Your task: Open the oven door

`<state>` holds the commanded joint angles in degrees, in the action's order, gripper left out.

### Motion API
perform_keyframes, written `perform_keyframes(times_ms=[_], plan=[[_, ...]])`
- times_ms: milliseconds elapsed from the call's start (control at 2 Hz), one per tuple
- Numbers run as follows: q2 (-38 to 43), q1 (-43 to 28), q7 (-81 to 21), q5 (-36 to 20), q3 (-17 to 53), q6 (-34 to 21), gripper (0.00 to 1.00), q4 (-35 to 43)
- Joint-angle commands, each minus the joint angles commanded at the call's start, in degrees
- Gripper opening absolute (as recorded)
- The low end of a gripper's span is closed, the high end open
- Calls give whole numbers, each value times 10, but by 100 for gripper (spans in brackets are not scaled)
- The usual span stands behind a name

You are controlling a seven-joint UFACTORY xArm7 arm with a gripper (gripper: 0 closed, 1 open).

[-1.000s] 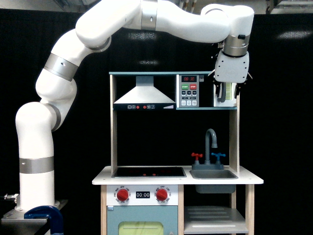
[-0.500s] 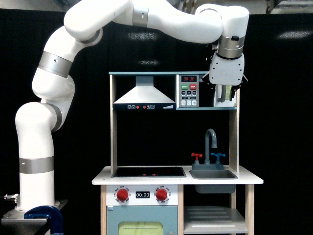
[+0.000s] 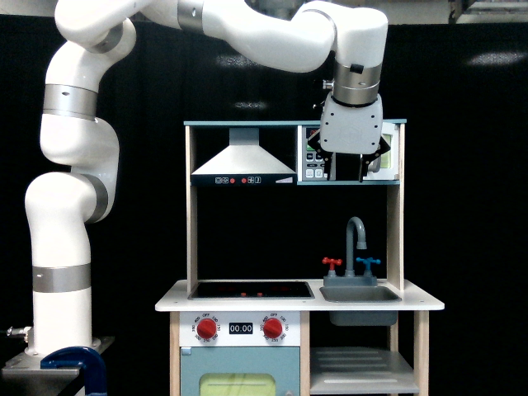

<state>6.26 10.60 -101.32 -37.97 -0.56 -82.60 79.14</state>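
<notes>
The oven door is the small white-framed door with a pale green window at the right end of the toy kitchen's top shelf. Only its right part shows. Its left part and part of its handle are hidden behind my gripper. The gripper points down at a slant in front of the grey control panel, just left of the door's visible part. Its two dark fingertips stand apart with nothing visible between them, so it is open. I cannot tell whether the door is ajar.
A grey extractor hood sits left of the panel. Below are the hob, a sink with a grey tap, red knobs, and the larger blue-grey door. Wooden posts frame the shelf. The arm's base stands at the exterior view's left.
The gripper has slid towards the exterior view's left, from in front of the oven door to in front of the control panel. The arm's upper links have swung up and left.
</notes>
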Motion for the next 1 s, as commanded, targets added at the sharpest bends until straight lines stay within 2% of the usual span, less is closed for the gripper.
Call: perform_keyframes(times_ms=[500,1000], plan=[[11,10,-29,0,5,13,100,-17],[-9,4,-18,-2,-2,20,100,-35]])
